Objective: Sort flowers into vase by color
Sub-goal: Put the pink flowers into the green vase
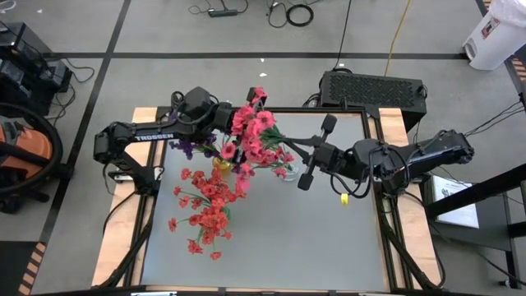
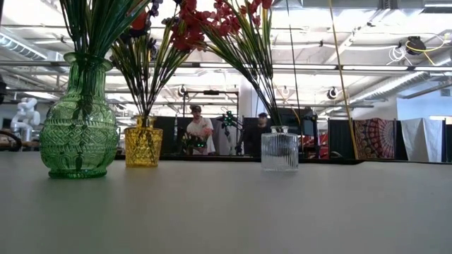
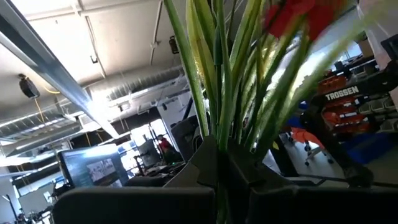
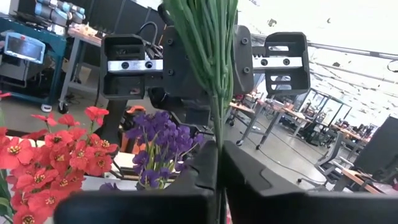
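Observation:
Both grippers are shut on one bunch of pink flowers [image 1: 256, 131], held high over the table's far middle. My left gripper [image 1: 234, 119] comes from the left and my right gripper [image 1: 289, 148] from the right. Below stand three vases. The green vase [image 2: 78, 123] holds red flowers [image 1: 205, 201]. Purple flowers [image 1: 191, 148] fill the yellow vase [image 2: 143, 144]. Green stems [image 2: 261, 77] stand in the clear ribbed vase [image 2: 280, 149]. Neither gripper shows in the low view. My left gripper [image 3: 217, 152] pinches several green stems [image 3: 219, 130] of the pink bunch between its two fingers. The stems fan out beyond the fingers toward the blossoms [image 3: 298, 15]. Their lower ends are hidden. My right gripper [image 4: 217, 152] pinches the same stems, gathered into a tight bundle [image 4: 216, 124], between its two fingers. The fingers come level from the table's right and lie across the stems. The bundle runs on past my left gripper [image 4: 205, 68]. Whether its lower ends reach a vase, I cannot tell.
A black box [image 1: 374, 86] sits at the table's far right edge, and a small yellow thing [image 1: 343, 197] lies under my right arm. The near right part of the grey tabletop [image 1: 312, 247] is bare. People [image 2: 198, 130] stand in the room behind.

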Robot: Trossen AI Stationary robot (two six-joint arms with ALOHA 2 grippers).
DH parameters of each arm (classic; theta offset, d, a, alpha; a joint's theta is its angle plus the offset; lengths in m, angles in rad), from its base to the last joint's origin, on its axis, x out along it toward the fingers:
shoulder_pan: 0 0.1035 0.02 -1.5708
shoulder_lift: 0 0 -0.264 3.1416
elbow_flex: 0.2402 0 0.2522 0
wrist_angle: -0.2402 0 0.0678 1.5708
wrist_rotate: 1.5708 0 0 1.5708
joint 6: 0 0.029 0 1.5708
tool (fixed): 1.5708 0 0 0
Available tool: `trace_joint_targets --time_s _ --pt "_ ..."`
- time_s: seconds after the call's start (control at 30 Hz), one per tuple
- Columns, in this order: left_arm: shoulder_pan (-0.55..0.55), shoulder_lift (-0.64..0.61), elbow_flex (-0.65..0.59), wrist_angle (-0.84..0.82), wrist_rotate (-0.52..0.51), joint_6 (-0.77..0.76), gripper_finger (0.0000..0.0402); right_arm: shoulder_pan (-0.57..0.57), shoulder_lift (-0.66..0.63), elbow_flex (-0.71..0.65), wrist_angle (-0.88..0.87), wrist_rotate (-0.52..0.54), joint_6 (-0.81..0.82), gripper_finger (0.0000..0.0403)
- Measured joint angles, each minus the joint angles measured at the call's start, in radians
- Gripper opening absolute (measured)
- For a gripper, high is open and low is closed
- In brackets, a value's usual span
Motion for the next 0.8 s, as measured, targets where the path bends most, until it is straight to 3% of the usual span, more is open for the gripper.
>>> trace_joint_targets --time_s 0.23,0.4,0.6,0.8 --pt "-0.001 0.000 0.000 -0.019 -0.001 -0.001 0.0011 0.000 0.000 0.000 -0.024 0.000 -0.001 0.0003" --pt "0.009 -0.008 0.000 -0.061 -0.016 0.019 0.0057 0.000 0.000 0.000 -0.026 0.006 0.001 0.0001" --pt "0.027 -0.055 0.000 -0.216 -0.195 0.100 0.0124 0.002 -0.028 -0.001 -0.011 0.101 -0.044 0.0001" --pt "0.045 -0.153 0.000 -0.462 -0.381 0.247 0.0141 0.011 -0.108 -0.001 -0.009 0.145 -0.077 0.0000"
